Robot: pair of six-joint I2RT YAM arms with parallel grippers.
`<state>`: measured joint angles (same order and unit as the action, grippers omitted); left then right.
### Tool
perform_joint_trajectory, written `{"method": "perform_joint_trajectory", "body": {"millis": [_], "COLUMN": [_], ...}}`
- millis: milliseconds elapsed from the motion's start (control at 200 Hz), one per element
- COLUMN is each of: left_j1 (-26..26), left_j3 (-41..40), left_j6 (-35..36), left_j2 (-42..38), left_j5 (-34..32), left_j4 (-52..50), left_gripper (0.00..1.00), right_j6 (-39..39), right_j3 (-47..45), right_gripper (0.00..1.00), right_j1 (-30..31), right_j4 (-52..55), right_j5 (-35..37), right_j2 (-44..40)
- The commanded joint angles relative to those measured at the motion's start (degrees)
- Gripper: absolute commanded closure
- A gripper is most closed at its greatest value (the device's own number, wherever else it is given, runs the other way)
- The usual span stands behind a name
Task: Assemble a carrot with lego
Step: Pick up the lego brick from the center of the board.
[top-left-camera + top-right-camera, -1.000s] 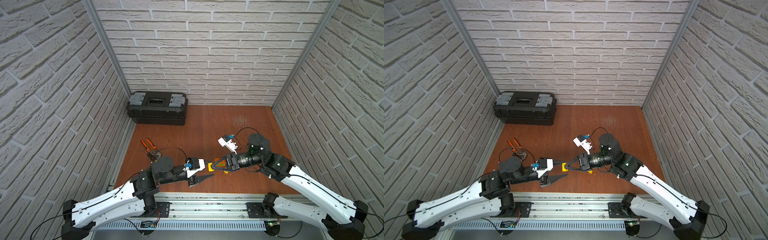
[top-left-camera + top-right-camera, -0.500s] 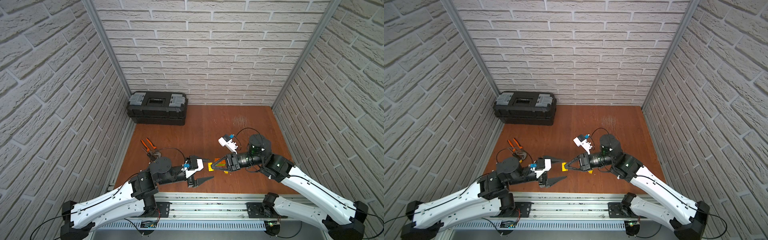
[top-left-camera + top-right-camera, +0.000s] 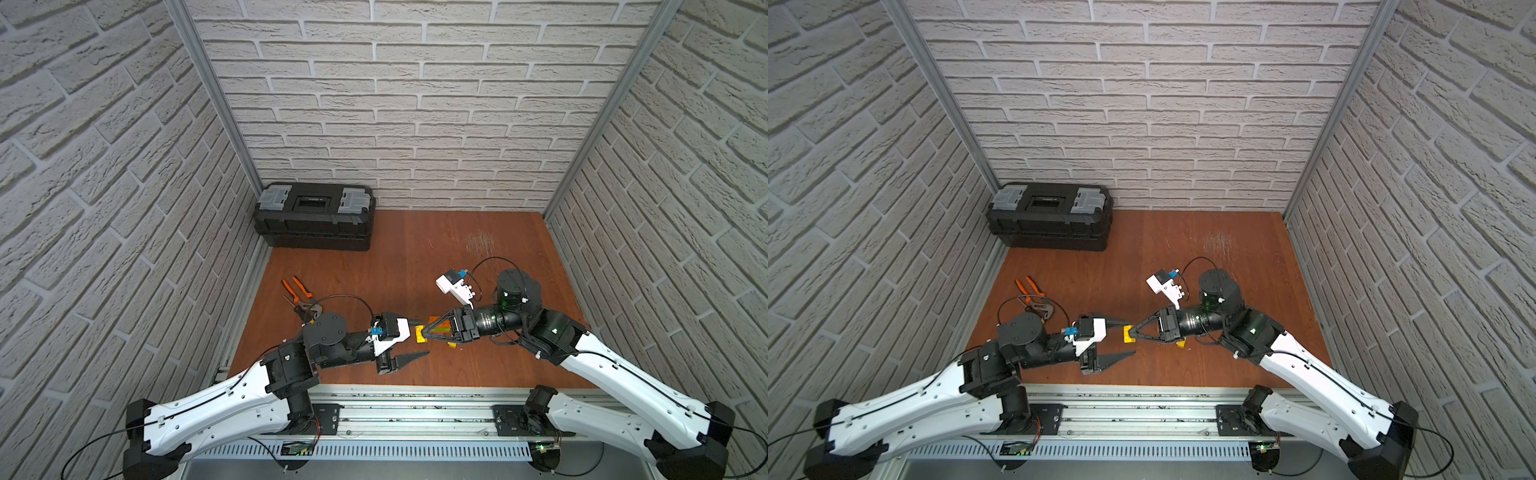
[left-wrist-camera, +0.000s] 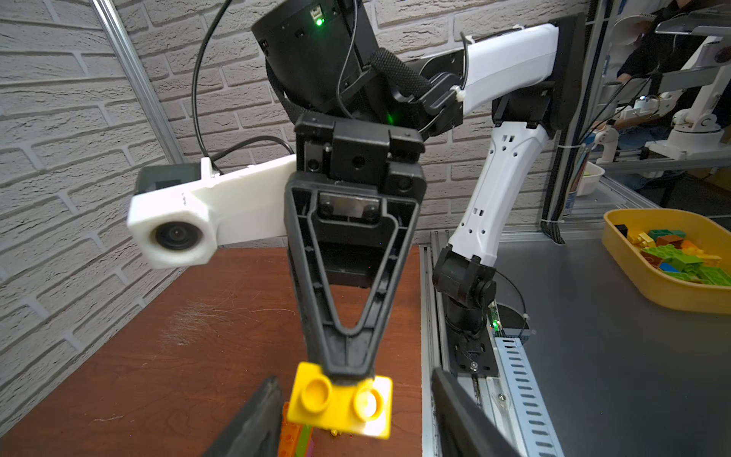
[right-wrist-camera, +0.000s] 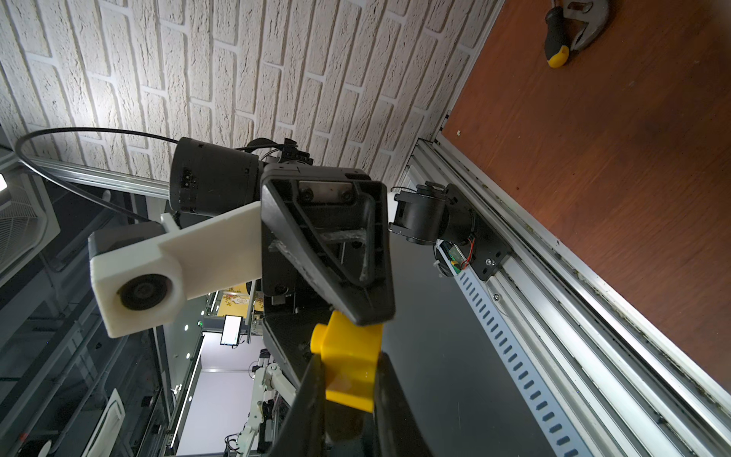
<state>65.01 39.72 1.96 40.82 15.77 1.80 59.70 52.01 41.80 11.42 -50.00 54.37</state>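
Brick-walled cell, brown wood table (image 3: 415, 257). At 6 o'clock, by the front edge, the left gripper (image 3: 419, 337) is seen with its fingers (image 4: 253, 419) apart and nothing clamped. They are set either side of a yellow brick (image 4: 340, 403), with gaps showing. Whether one tip touches the brick cannot be told. The brick is pinched at one end by the right gripper (image 3: 1132, 332), fingers closed on it, reached in from 3 o'clock. Its studs are turned toward the left wrist camera. Just behind the brick, also at 6 o'clock, the carrot (image 3: 440, 325) is seen under the right gripper, orange with a lime strip. Whether it rests on the table, or is joined to the brick, cannot be told. A yellow bit (image 3: 451, 344) lies just beside it. Pliers (image 3: 296, 290) are at 9 o'clock, and a toolbox (image 3: 316, 220) at 11 o'clock, against the back wall.

Handling, judged: the brick is taken as light, rigid and glossy, so likely to twist in a tip pinch. Its flat side walls should be gripped and the studs left free. The carrot is judged stiff but liable to split at the joints. It should be held by the long orange sides and pressed square.
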Motion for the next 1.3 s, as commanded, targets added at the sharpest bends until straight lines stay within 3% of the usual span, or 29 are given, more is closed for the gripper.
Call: {"method": "perform_joint_trajectory", "body": {"millis": [0,180,435,635,890,1005,1080,1190,1295], "left_j1": [0.3,0.3,0.4,0.3,0.4,0.4,0.3,0.3,0.4], "left_j3": [0.4,0.6,0.5,1.2,1.1,1.3,1.3,1.6,1.6], "left_j6": [0.6,0.4,0.4,-0.3,-0.9,-0.9,-1.0,-1.1,-1.5], "left_j2": [-0.8,0.0,0.3,2.7,4.3,4.3,4.5,4.7,4.9], "left_j5": [0.6,1.1,0.8,0.6,0.0,-0.7,-1.3,-1.7,-2.2], "left_j4": [3.7,3.4,4.2,3.7,3.8,3.4,2.7,1.6,0.9], "left_gripper": [0.38,0.5,0.55,0.69,0.74,0.75,0.76,0.77,0.77], "right_j6": [0.3,0.8,0.7,0.7,0.9,0.8,-0.1,-2.2,-3.5], "right_j3": [-0.4,-0.3,0.0,0.3,0.6,0.9,1.8,3.5,5.0], "right_gripper": [0.98,0.98,0.98,0.98,0.97,0.86,0.68,0.51,0.41], "right_j1": [-0.2,-0.2,-0.2,-0.2,-0.2,-0.2,-0.2,-0.3,-0.5], "right_j4": [-2.7,-3.3,-2.8,-2.4,-1.9,-1.0,0.9,5.2,9.2], "right_j5": [-0.8,-0.7,-0.9,-0.3,0.3,0.9,1.5,2.5,3.5], "right_j2": [-0.5,-0.3,0.0,0.2,0.3,0.3,0.4,0.6,0.7]}}
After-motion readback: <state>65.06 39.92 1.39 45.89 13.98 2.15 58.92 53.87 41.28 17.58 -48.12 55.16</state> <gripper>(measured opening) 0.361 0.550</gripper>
